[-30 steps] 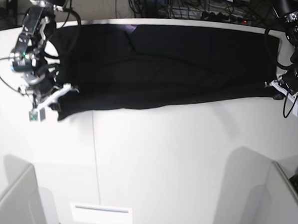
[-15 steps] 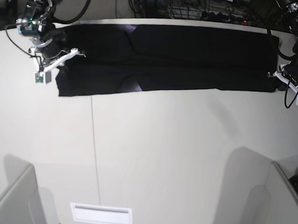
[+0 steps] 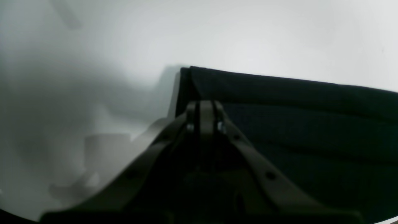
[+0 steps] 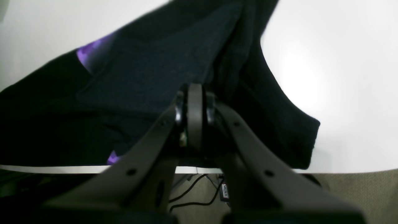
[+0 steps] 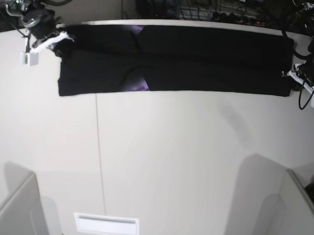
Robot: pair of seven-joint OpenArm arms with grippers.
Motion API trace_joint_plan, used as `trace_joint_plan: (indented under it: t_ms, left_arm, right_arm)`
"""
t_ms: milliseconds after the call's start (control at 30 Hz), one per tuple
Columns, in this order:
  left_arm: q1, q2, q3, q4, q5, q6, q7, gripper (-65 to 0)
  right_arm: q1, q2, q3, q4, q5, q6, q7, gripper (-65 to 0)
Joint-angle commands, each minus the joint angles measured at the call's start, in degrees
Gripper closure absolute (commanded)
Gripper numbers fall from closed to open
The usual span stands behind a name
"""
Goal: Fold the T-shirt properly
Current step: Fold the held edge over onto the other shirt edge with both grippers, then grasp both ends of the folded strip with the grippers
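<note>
- The surface (image 5: 170, 165) is a broad, smooth white top with a thin seam running down its left part; most of it lies bare in front of the cloth.
- The T-shirt (image 5: 202, 59) lies along the far edge of the surface as a long, narrow black band, doubled lengthwise. It is soft matte cotton, with a low ridge along its middle and a small patch of purple print showing at a gap near the left-centre.
- The step in hand appears to be the lengthwise fold: both ends are held and the band is stretched taut between the arms.
- The next move likely calls for laying the ends down flat and square, then letting go without dragging the layers askew; the near-left corner hangs lower than the rest and may want straightening.
- The right pincer (image 4: 194, 93) is clamped on the T-shirt's end at the base view's left, with cloth bunched around its tips.
- The left pincer (image 3: 203, 107) is closed on the opposite end, right at the stacked corner of the folded layers.
</note>
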Motion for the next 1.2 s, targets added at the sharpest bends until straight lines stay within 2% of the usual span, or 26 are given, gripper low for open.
trace_joint_plan:
  t_ms: [0,200,467,600,633,733,833,933,1000,1067,1133,1167]
  left_arm:
    - [0.5,-1.0,-0.4,1.0,-0.4,-0.2,-0.7,0.0]
    - [2.3,-0.9,-0.4,1.0,-0.3,-0.1,-0.8,0.0]
    - [3.6,-0.8,-0.4,1.0,-0.3,0.0,-0.8,0.0]
    - [3.7,-1.1,-0.8,1.0,-0.3,0.0,-0.8,0.0]
    - [3.7,-1.1,-0.9,1.0,-0.3,0.0,-0.8,-1.8]
    - [3.7,-1.0,-1.0,1.1,-0.3,0.0,-0.9,-22.1]
    - [3.6,-0.4,-2.8,2.7,-0.7,-0.1,-0.9,-35.9]
    - [3.3,2.8,-7.6,6.1,-0.7,-0.3,-0.9,-42.3]
    - [3.2,4.2,-8.8,7.9,-0.8,-0.3,-0.9,-42.5]
    - [3.2,5.2,-7.1,8.7,-0.8,-0.3,-0.9,-40.6]
    - [3.2,6.3,-5.3,8.6,-0.8,-0.3,-0.9,-30.1]
    - [3.2,7.0,-4.5,8.6,-0.7,-0.3,-0.9,-21.4]
  right_arm:
    - [-0.3,0.5,0.3,0.9,0.9,0.2,0.6,0.0]
    - [-0.6,-0.8,0.3,0.4,0.8,0.2,-1.6,0.0]
    - [-0.5,-1.1,0.4,0.3,0.8,0.0,-2.1,0.0]
    - [-0.5,-1.1,0.8,0.3,0.8,0.0,-4.3,0.0]
    - [-0.5,-1.1,0.8,0.3,0.8,0.0,-4.2,-4.2]
    - [-0.5,-1.1,1.0,0.3,0.8,0.0,-4.2,-17.7]
    - [-0.6,-2.1,4.1,0.3,1.0,0.2,-4.1,-20.6]
    - [-0.7,-3.2,6.6,0.3,1.1,1.8,-0.9,-21.2]
    - [-1.0,-3.2,6.0,0.3,1.1,5.4,0.9,-20.9]
    - [-1.0,-3.2,4.4,0.3,1.0,8.4,1.4,-20.7]
    - [-0.9,-3.2,2.2,0.3,0.8,8.5,1.7,-20.7]
    - [-0.7,-3.2,1.2,0.3,0.8,8.5,1.7,-20.6]
